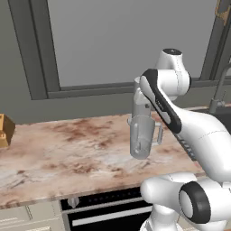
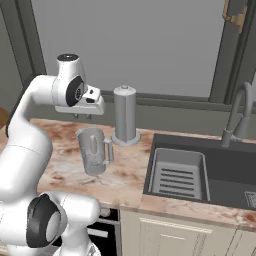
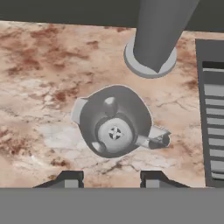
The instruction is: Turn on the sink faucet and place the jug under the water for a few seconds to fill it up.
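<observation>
pincer fingertips spread wide, empty, arm bent over above jug, hand view looks into its mouth, right base view adds sink

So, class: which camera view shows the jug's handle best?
The right base view: the jug stands in profile, handle looped toward the sink. The left base view shows it beside the arm; the hand view shows it foreshortened from above.

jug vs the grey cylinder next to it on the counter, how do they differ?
The jug is see-through pale grey; the cylinder is opaque.
The jug is open-topped with a looped side handle; the cylinder has a knob on top and no handle.
The jug is shorter and stands straight on the counter; the cylinder stands on a round base.
Both are upright, left of the sink.
</observation>
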